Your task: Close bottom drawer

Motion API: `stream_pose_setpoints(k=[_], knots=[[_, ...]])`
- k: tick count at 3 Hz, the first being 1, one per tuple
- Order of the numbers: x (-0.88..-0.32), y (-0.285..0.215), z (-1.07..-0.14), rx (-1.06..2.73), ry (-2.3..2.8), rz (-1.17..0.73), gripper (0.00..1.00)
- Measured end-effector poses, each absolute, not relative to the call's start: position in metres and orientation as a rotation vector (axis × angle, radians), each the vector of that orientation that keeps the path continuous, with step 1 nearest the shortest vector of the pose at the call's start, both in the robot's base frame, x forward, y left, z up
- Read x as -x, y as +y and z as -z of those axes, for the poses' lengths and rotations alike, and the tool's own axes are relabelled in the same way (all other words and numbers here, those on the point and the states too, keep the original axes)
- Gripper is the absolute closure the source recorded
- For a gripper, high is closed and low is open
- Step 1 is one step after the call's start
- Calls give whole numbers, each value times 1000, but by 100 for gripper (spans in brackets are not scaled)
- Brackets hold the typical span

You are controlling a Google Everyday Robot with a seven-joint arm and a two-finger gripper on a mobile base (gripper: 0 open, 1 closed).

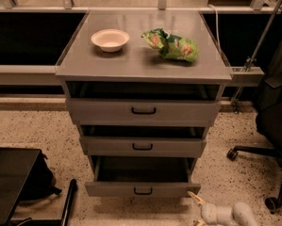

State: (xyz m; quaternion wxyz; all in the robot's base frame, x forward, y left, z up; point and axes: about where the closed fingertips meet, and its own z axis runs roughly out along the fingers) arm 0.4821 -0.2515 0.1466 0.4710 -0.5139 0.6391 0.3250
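The pincer (195, 210) sits low at the bottom edge of the shot, on a white arm (225, 214) that comes in from its right. Its two tan fingers (194, 197) look spread apart with nothing between them, one pointing up and left, the other right at the bottom of the frame.

Just up and left of the pincer is the bottom drawer (117, 189), pulled out further than the other two. The upper fingertip is right by its front right corner, though I can't tell if it's actually touching. The drawer's small dark pull (143, 190) is further left, in the middle of the flat grey front.

Above that is the middle drawer (143, 146), and higher up the top drawer (143, 111); both stick out a bit too.

Way above the pincer, the grey worktop (131, 65) carries a white bowl (110, 39) on the left and a crumpled green snack bag (171, 45) beside it, apart from it.

Off to the pincer's right there's a black office chair (272, 126) on the speckled floor (51, 131). Far to its left there's a black bag (34, 180).
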Motion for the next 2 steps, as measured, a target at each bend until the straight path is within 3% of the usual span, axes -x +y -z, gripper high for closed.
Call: stream_pose_setpoints(k=[2], knots=[[-527,-267,-142,1290,1755,-711,0]])
